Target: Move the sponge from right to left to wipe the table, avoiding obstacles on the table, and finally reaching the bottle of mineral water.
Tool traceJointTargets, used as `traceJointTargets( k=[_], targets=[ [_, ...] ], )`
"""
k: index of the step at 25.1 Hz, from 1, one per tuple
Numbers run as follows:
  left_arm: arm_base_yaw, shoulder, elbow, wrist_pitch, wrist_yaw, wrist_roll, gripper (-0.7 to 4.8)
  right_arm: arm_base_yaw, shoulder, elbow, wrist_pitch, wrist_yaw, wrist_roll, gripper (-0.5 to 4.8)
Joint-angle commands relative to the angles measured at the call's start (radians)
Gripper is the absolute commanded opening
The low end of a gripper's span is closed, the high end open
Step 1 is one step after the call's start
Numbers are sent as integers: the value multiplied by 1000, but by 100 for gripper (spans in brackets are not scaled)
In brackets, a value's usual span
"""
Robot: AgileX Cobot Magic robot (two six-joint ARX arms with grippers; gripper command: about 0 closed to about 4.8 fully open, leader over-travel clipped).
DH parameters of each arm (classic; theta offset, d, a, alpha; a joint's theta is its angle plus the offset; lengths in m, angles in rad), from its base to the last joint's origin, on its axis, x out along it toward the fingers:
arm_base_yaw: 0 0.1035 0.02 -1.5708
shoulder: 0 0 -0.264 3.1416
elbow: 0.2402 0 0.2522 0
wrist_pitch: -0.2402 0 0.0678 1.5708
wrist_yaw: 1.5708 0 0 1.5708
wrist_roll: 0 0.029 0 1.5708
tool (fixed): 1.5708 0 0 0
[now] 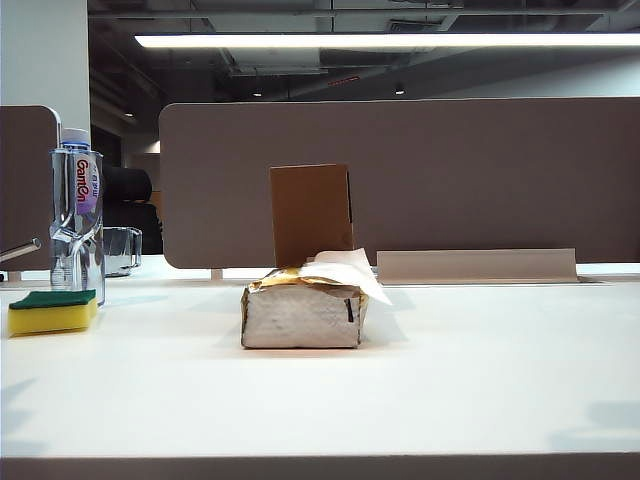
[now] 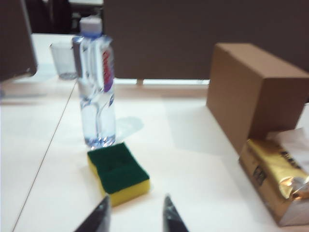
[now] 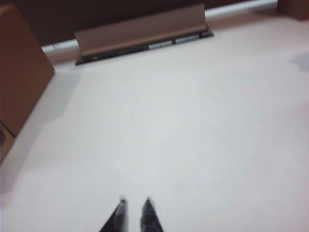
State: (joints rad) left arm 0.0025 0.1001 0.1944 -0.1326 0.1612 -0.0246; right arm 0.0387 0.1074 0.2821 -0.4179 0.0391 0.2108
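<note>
Room dim overall, ceiling dark; main light = long white fluorescent strip overhead at the back of the exterior view, blown out to pure white. Wide white smooth bench reflects it brightly, w/ soft grey shadows at the front corners and a faint one beside the silver-grey and gold soft tissue pack. Exterior pic fairly sharp, some noise in dark areas. Left wrist view soft all over: tall clear plastic water bottle and plain brown cardboard box smeared, dark fingers blurred. Right wrist view hazy, pinkish cast, fingers fuzzy, edges out of focus.
</note>
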Motion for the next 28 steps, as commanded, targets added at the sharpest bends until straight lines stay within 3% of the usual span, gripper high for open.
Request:
traceJointTargets(
  k=[1, 11, 14, 22, 28],
  targets=[
    [0, 0, -62, 127, -11, -10, 118, 1, -1, -76, 77, 11, -5, 45],
    [0, 0, -177, 170, -11, -9, 73, 1, -1, -175, 146, -71, -70, -5],
    [0, 0, -186, 172, -6, 5, -8, 1, -1, -195, 154, -72, -93, -5],
    [0, 0, -186, 156, 0, 51, -6, 1, -1, -246, 169, -155, -192, -5],
    [0, 0, -186, 74, -1, 50, -6, 0, -1, -253, 177, -109, -194, -5]
  ],
)
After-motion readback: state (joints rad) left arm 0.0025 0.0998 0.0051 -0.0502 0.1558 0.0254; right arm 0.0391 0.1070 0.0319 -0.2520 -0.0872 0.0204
